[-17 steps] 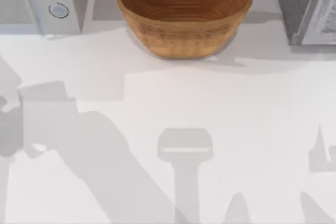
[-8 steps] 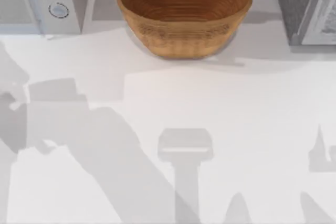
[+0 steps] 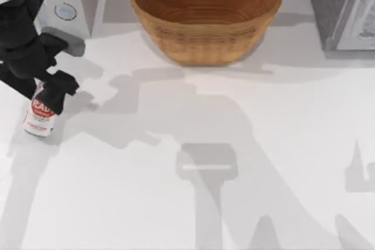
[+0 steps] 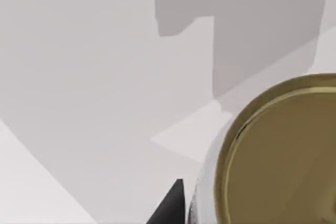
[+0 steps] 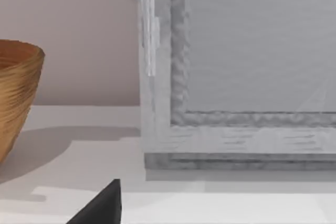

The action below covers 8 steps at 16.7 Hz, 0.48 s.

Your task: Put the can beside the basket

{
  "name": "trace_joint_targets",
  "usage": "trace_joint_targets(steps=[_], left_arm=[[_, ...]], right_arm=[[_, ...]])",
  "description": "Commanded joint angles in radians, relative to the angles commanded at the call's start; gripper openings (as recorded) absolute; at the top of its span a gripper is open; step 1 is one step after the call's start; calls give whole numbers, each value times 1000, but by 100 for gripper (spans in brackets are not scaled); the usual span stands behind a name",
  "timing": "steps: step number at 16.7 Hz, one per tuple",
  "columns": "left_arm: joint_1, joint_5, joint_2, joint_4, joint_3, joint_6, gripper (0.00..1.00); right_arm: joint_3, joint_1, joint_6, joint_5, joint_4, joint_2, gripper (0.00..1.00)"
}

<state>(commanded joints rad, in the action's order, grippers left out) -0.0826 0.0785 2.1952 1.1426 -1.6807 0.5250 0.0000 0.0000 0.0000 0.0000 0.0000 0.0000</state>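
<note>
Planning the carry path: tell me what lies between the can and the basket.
Top view: only bare white table with shadows between the can, held under the left gripper, and the basket.

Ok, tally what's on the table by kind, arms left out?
Cans: 1, the can, at the left, under the left gripper.
Baskets: 1, the basket, at the back.
Grey appliances: 2, one with knobs, one panelled.
Total: 4.

one can (image 3: pixel 41 115), one basket (image 3: pixel 205 16), two grey appliances (image 3: pixel 64 1), one black arm (image 3: pixel 23 33)
</note>
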Motion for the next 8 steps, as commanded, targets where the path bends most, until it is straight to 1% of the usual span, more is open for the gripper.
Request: trace_joint_targets(steps=[4,8], left_arm=[[-207,27,88,74,-101,-367,0],[-395,23,151,127,-213,-728,0]], right_arm=[[0,0,0,0,0,0,100],[0,0,0,0,0,0,100]])
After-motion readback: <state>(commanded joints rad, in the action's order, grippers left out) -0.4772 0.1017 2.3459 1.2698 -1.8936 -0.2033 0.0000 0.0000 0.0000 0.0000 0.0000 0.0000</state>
